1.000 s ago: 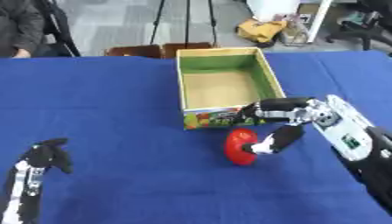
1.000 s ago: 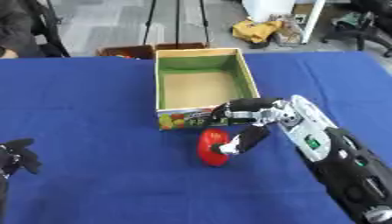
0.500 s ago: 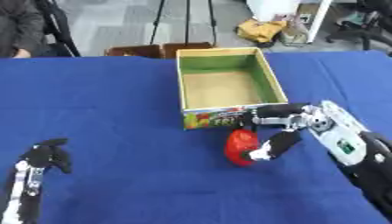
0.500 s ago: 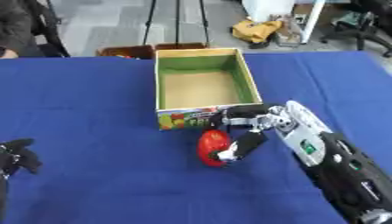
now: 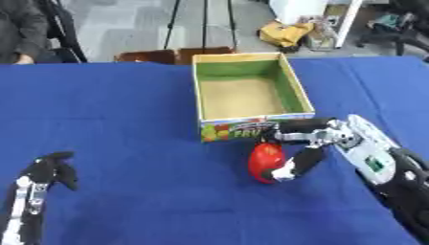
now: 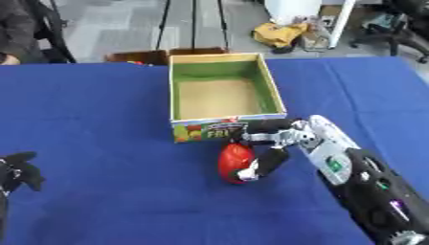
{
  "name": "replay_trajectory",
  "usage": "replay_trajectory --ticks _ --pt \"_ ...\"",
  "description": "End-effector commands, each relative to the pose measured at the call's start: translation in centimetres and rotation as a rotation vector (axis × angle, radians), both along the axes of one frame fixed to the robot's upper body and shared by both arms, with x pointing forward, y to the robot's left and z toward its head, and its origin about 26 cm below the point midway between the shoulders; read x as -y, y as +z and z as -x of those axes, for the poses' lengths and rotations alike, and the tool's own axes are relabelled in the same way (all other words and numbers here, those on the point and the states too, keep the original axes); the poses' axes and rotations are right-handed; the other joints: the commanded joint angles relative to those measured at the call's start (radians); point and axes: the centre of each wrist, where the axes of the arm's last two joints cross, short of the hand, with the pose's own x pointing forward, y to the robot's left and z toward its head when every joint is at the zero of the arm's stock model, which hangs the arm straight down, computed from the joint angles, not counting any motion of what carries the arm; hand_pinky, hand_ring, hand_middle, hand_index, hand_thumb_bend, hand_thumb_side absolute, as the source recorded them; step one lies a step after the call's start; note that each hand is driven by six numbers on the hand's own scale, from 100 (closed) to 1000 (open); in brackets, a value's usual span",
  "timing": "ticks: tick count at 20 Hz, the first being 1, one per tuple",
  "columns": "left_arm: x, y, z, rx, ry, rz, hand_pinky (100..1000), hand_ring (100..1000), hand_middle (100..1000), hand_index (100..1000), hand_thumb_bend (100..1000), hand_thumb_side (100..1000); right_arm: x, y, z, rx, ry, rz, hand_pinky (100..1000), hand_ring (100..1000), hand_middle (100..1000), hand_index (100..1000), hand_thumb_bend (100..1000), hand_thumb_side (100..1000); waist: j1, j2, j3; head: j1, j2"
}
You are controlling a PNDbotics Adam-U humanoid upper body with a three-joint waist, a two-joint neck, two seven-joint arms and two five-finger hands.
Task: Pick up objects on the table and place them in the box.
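The left hand [image 5: 50, 170] is seen at the near left edge, fingers curled with nothing held; a red, apple-like object [image 5: 265, 161] lies on the blue table [image 5: 126, 119], just near of the open cardboard box [image 5: 248, 93]; the right hand [image 5: 314, 143] is clamped around it, fingers above, thumb below.

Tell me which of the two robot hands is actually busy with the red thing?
The right robot hand, reaching in from the right, has its fingers and thumb curled around the red object just in front of the box. The left robot hand sits idle near the lower left corner.
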Motion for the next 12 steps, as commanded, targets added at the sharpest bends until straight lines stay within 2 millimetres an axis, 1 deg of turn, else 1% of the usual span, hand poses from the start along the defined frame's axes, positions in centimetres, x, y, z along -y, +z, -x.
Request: replay_trajectory --ticks 1,5,8,11,12 --pt "0.1 0.63 -0.09 0.022 -0.011 0.001 561 365 447 705 643 971 0.53 0.17 -0.15 0.002 0.006 0.037 682 865 856 925 324 616 0.001 -0.017 0.001 -0.001 0.001" --pt "0.12 0.64 -0.1 0.023 -0.01 0.002 561 365 447 704 644 971 0.51 -0.18 -0.2 -0.008 0.011 0.051 677 861 857 925 311 547 0.0 -0.017 0.002 -0.001 0.001" --pt "0.12 0.63 -0.1 0.023 -0.011 0.002 562 365 447 704 644 972 0.56 -0.46 -0.23 -0.019 0.012 0.063 666 855 858 927 292 516 -0.001 -0.017 0.002 -0.001 0.002" --pt "0.11 0.64 -0.1 0.023 -0.01 0.003 562 365 447 704 643 972 0.69 -0.72 -0.27 -0.028 0.007 0.067 662 852 857 925 251 471 -0.001 -0.015 0.002 -0.001 0.002" --pt "0.11 0.64 -0.1 0.023 -0.01 0.003 562 365 447 704 643 972 0.73 -0.79 -0.28 -0.03 0.005 0.068 659 850 856 924 218 440 -0.001 -0.015 0.002 -0.001 0.002"
